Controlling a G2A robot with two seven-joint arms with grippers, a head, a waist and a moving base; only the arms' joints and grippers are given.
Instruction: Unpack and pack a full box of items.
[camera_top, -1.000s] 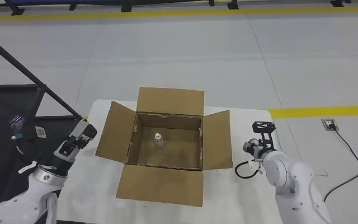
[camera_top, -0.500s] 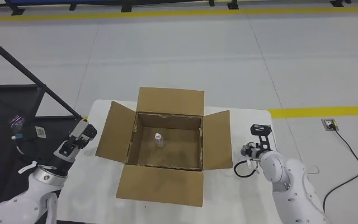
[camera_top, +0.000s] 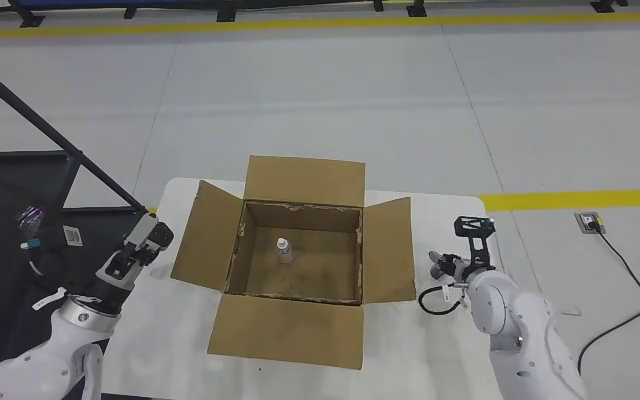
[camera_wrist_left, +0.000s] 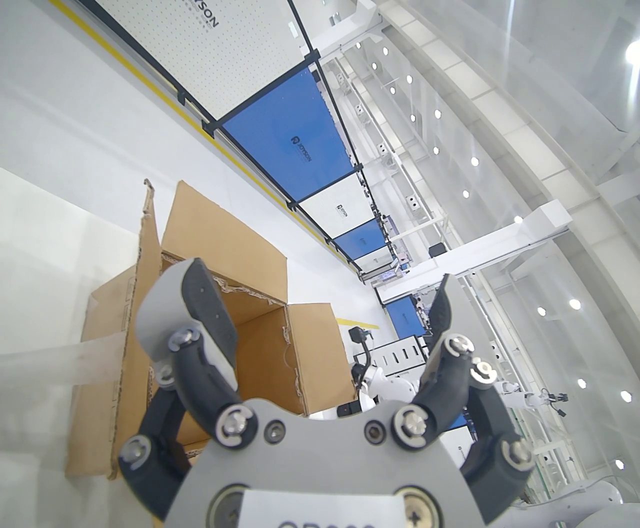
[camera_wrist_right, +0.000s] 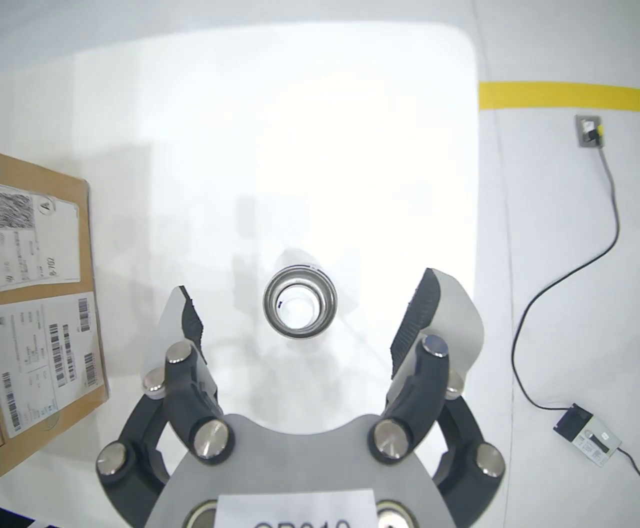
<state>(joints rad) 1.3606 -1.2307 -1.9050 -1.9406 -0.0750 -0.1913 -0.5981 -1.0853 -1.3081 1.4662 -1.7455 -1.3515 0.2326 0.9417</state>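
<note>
Open box (camera_top: 303, 182) sits mid-table (camera_top: 440, 215), small bottle (camera_top: 284, 247) upright inside. R gripper (camera_wrist_right: 306, 299) points down at a shallow slant just right of the box, jaws released wide either side of a small round container (camera_wrist_right: 300, 334), not touching. L gripper (camera_wrist_left: 320, 287) is by the left flap, tilted up, jaws wide, empty.

Pale grey floor (camera_top: 300, 90), yellow lines (camera_top: 560, 199). Floor socket (camera_top: 588, 222) with black cable (camera_wrist_right: 618, 220). Blue and white wall panels (camera_wrist_left: 290, 135); round ceiling lights (camera_wrist_left: 474, 161).
</note>
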